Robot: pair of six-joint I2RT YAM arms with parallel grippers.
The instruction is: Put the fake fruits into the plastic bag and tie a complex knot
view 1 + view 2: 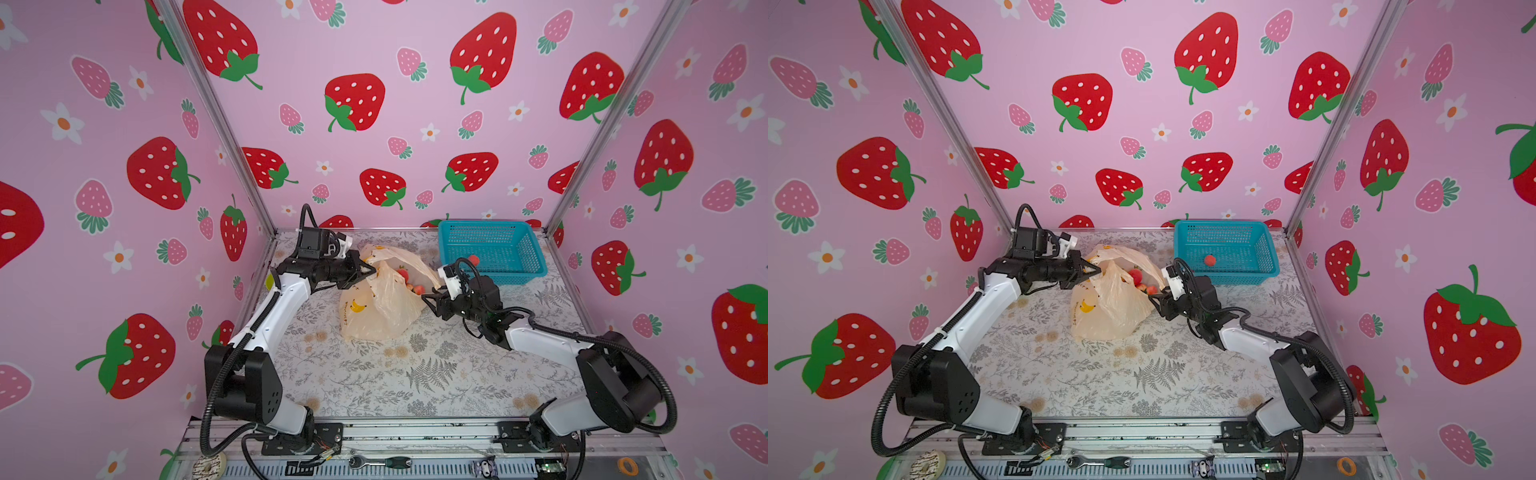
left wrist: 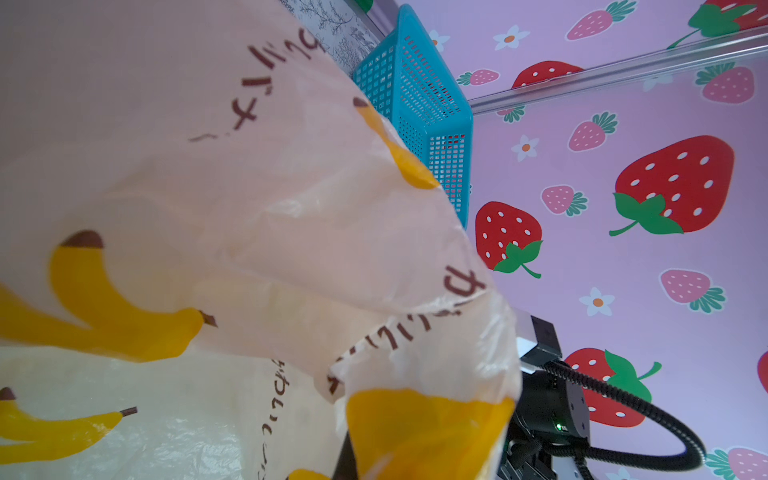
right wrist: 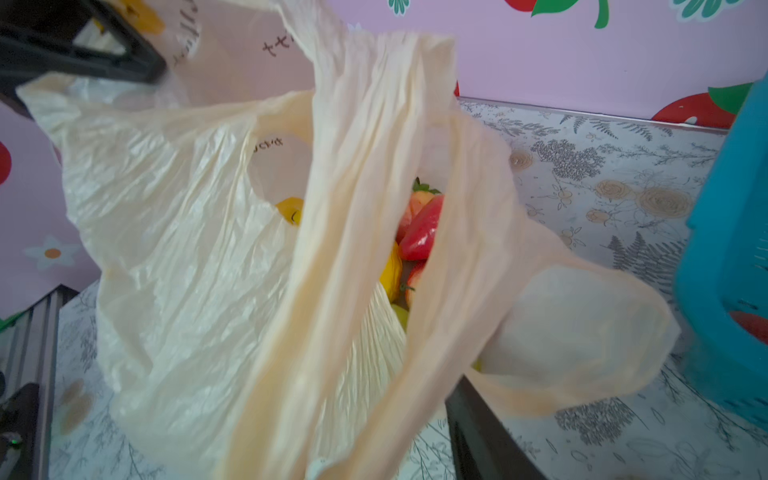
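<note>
The plastic bag [image 1: 382, 307] stands mid-table, pale peach with printed bananas, its mouth gaping toward the right. My left gripper [image 1: 368, 270] is shut on the bag's upper left rim and holds it up; in the left wrist view the bag [image 2: 249, 216] hides the jaws. Among the fake fruits inside are strawberries [image 3: 422, 232], a yellow banana [image 3: 390, 270] and a green fruit [image 3: 400, 313]. One more strawberry [image 1: 473, 260] lies in the blue basket. My right gripper [image 1: 427, 300] is open at the bag's right side, with the two loose handle strips [image 3: 353, 232] draped between its fingers [image 3: 478, 432]. No knot is in view.
The blue mesh basket [image 1: 492, 253] stands at the back right, close behind my right wrist. Pink strawberry-print walls and metal posts enclose three sides. On the front rail lie a ratchet driver [image 1: 382, 461], a doughnut toy [image 1: 210, 465] and a tape roll [image 1: 627, 465].
</note>
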